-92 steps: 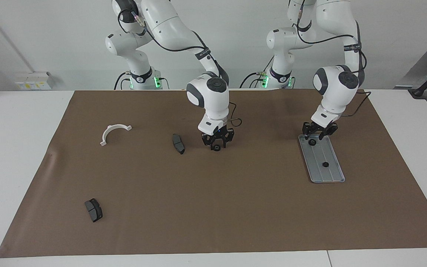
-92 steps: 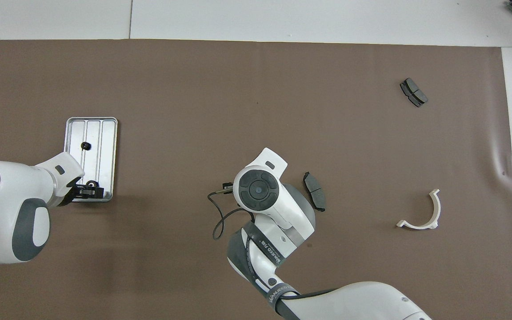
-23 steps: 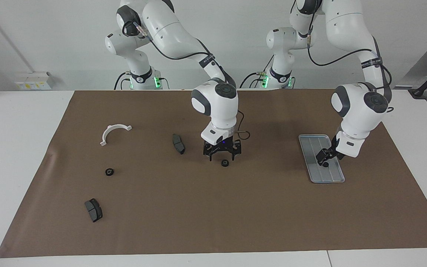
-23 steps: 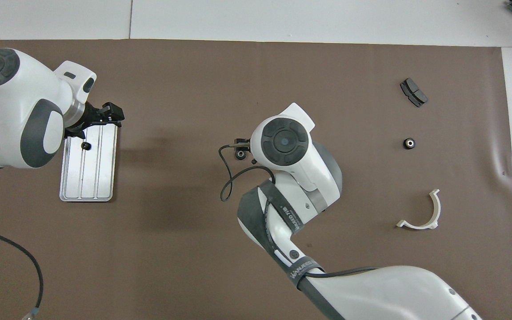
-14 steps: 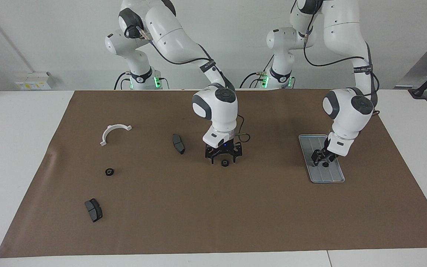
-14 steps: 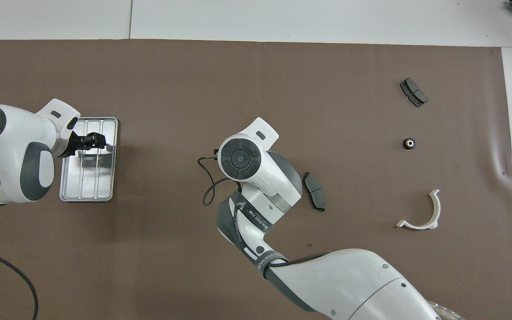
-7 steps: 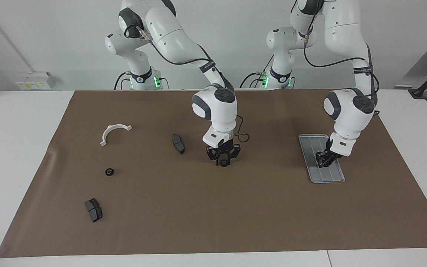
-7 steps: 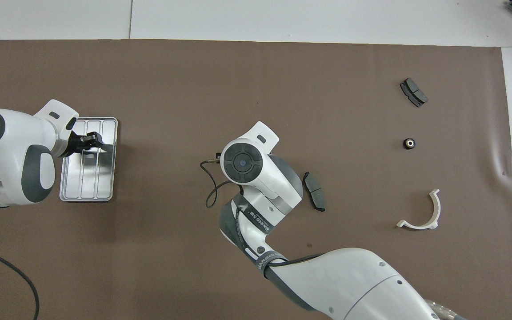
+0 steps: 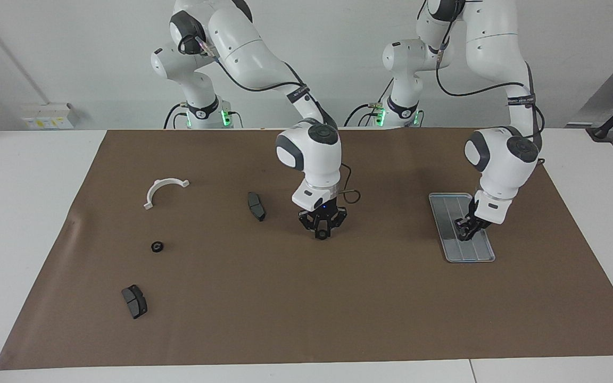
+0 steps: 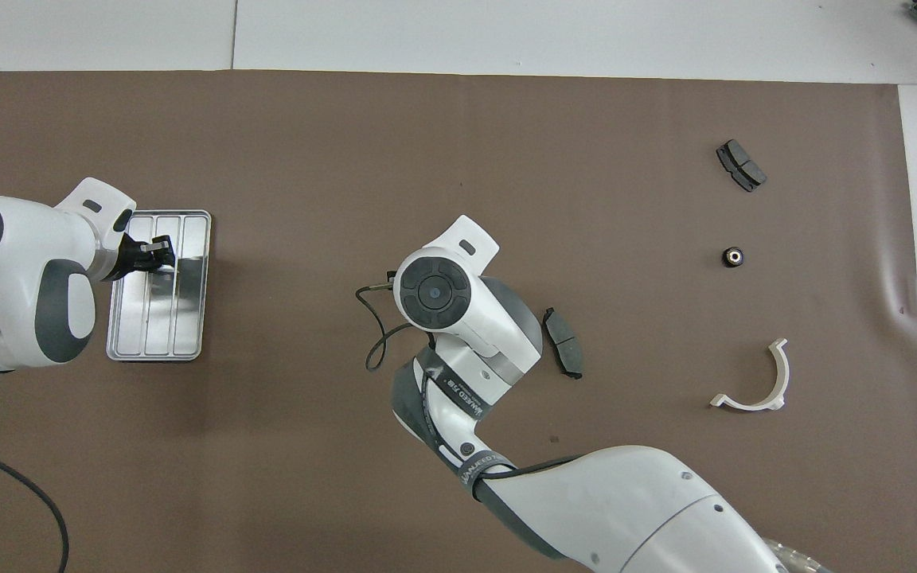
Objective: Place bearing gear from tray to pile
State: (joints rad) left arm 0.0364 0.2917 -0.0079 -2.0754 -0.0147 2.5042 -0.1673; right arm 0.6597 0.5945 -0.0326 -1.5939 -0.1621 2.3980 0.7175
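The silver tray [image 9: 453, 205] [image 10: 180, 318] lies at the left arm's end of the brown mat. My left gripper [image 9: 465, 234] [image 10: 158, 253] is down in the tray, shut on a small black bearing gear that its fingers mostly hide. At the middle of the mat my right gripper [image 9: 321, 234] is down low, shut on a second bearing gear [image 9: 321, 236]; the overhead view hides it under the wrist. A third gear [image 9: 157, 247] [image 10: 733, 257] lies in the pile at the right arm's end, between the white half-ring bracket [image 9: 152, 192] [image 10: 782, 380] and a brake pad [image 9: 134, 301] [image 10: 740, 165].
Another dark brake pad [image 9: 256, 206] [image 10: 563, 342] lies beside the right gripper, toward the right arm's end. A black cable [image 10: 375, 334] loops off the right wrist. The brown mat [image 9: 306, 308] covers most of the white table.
Both grippers have closed since the earlier pictures: the right one on the gear at the mat's middle, the left one on the gear in the tray. Both arms have travelled some way.
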